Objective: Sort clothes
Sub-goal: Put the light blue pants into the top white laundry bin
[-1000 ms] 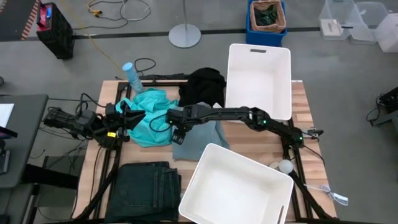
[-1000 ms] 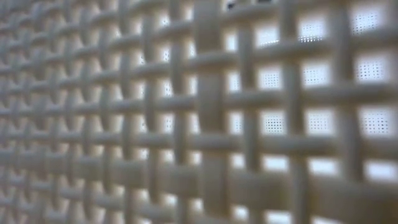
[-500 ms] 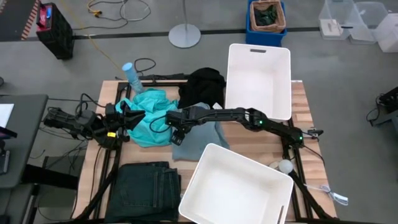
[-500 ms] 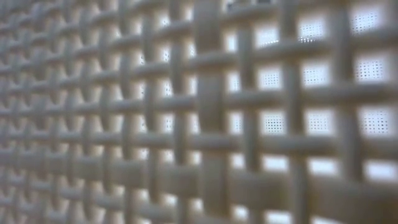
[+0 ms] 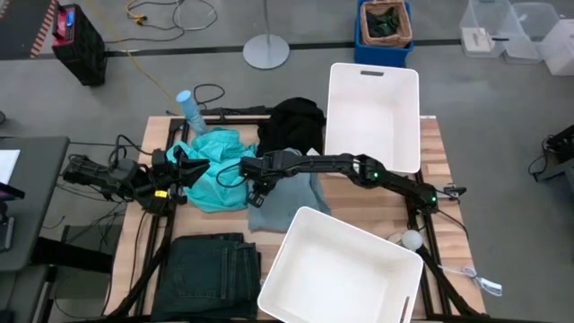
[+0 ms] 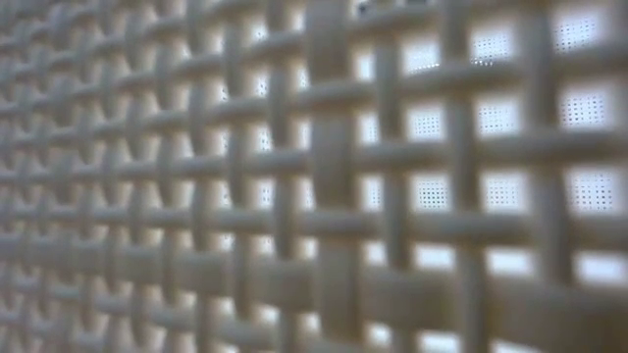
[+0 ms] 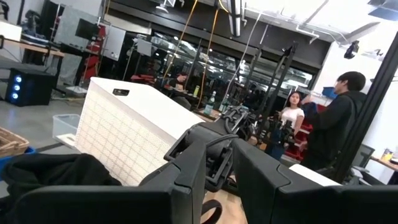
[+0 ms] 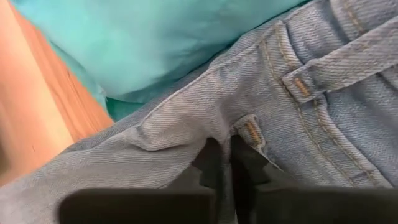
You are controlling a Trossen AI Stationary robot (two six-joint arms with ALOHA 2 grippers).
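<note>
Right gripper [image 5: 259,190]: reached across the bench [image 5: 430,144] onto the pale blue denim piece [image 5: 285,197]; in the right wrist view its jaws were pinched together on a raised fold of denim [image 8: 186,134] near a belt loop, a sensible spot since the waistband gives a firm ridge to lift by.
Left gripper [image 5: 184,169]: was held high above the left side of the bench near the turquoise top [image 5: 215,166]; its jaws were slightly apart, and it looked to be waiting.
Turquoise top: bunched just beside the denim, its edge overlapping it, so lifting the denim might drag it.
Black top [image 5: 291,126]: heaped behind the denim, touching the far white bin [image 5: 374,112].
Dark jeans [image 5: 211,265]: folded at the near left corner, well apart from the right gripper.
Near white bin [image 5: 341,269]: tilted on the near edge, covering part of the denim's hem; judged the likely drop point.
Hidden: the low view was filled by a bin's lattice wall [image 6: 314,176], so nothing on the bench showed there.
Left wrist view: mostly the room, with people standing far off; its own fingers [image 7: 186,186] were dark and cropped.
</note>
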